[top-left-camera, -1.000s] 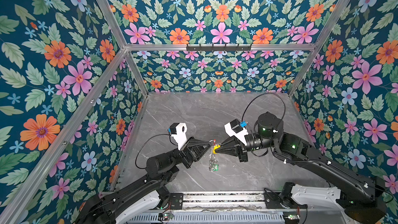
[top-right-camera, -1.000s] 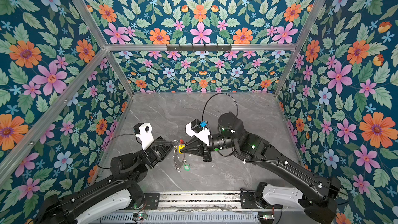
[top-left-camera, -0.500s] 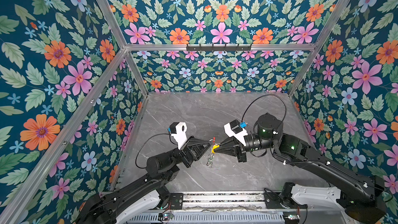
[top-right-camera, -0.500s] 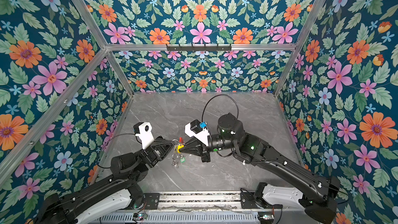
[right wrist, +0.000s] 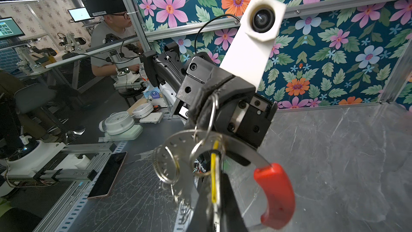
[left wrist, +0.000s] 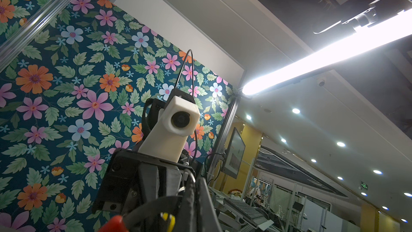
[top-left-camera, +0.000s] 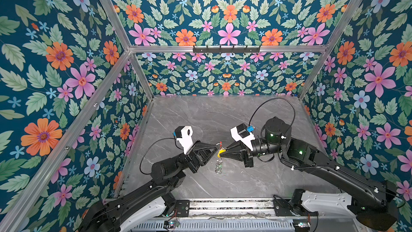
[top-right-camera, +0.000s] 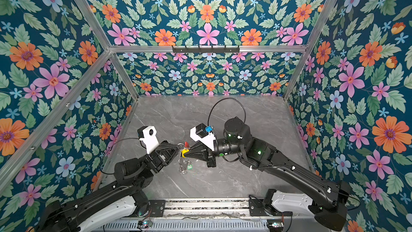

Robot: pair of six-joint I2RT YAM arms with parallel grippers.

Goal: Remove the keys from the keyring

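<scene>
– From above, the left gripper (top-left-camera: 215,146) and right gripper (top-left-camera: 224,150) meet tip to tip over the bench (top-left-camera: 223,117), both closed.
– Right one pinches the yellow tag (top-left-camera: 220,152); the green tag (top-right-camera: 189,166) dangles underneath.
– Left wrist view: mostly wallpaper, ceiling and the right gripper; just a bit of the hoop (left wrist: 113,224), its red sleeve, blurred at the bottom edge.
– Right wrist view: the left gripper clamps a small silver ring (right wrist: 213,106) threaded on that hoop, clear of the bench
</scene>
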